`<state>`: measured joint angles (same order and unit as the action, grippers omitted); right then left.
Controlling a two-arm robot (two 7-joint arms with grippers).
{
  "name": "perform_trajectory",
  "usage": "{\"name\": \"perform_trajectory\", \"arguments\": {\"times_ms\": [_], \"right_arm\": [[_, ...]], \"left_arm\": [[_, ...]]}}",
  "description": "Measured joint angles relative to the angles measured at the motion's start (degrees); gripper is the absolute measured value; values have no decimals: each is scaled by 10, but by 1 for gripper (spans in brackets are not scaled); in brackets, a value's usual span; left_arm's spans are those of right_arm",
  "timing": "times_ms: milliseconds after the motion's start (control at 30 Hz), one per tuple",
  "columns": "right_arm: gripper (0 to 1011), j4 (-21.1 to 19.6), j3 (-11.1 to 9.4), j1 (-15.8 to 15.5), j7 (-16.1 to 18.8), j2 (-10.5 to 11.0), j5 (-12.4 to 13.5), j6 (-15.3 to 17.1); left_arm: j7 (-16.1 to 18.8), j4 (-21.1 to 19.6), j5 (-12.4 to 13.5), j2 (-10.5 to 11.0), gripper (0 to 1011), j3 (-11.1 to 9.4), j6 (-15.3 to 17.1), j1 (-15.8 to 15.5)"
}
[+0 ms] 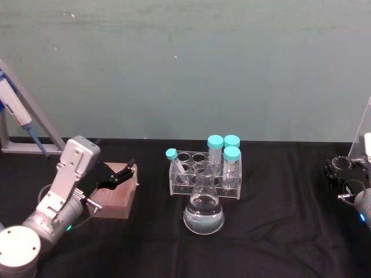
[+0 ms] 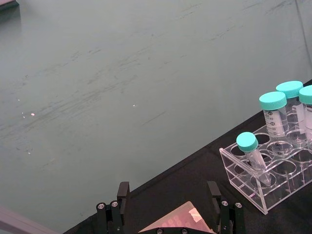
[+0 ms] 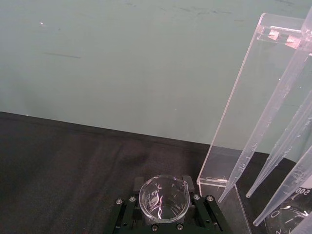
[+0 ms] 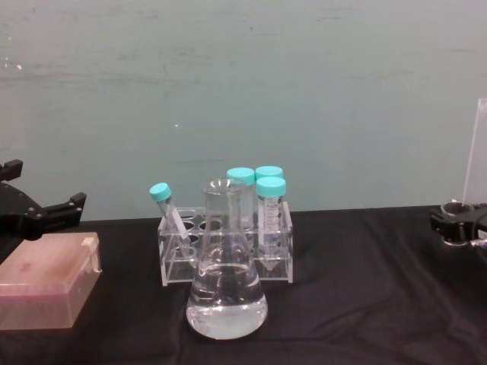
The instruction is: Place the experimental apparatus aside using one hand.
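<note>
Right claw [image 3: 164, 210], head view's right edge, grips small glass beaker [image 3: 163, 192]. A slip or a bump against the neighbouring pipette stand [image 3: 239, 112] worries me. Left claw [image 1: 125, 171] wide over pink box [image 1: 116, 202].

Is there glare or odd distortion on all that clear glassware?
Head view: the conical flask has bright highlights around its liquid. Chest view: the flask warps the tube rack behind it. Right wrist view: the small beaker carries white reflections. Left wrist view: the pink box shows a shiny patch.
</note>
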<state>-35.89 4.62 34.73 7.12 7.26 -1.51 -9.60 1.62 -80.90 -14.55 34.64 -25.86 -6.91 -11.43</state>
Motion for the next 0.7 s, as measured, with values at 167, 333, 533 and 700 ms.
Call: {"name": "perform_trajectory", "arguments": {"times_ms": [167,333,533,700], "right_arm": [[469,5,-1,2,0,-1,-1,-1],[469,7,-2,3,2,-1,-1,-1],[469,9,1,5,9,1,-4,-10],[469,9,1,5,9,1,-4,-10]], "left_arm": [[0,0,0,0,1000,0,0,0],[0,0,0,0,1000,0,0,0],[0,0,0,0,1000,0,0,0],[0,0,0,0,1000,0,0,0]]}}
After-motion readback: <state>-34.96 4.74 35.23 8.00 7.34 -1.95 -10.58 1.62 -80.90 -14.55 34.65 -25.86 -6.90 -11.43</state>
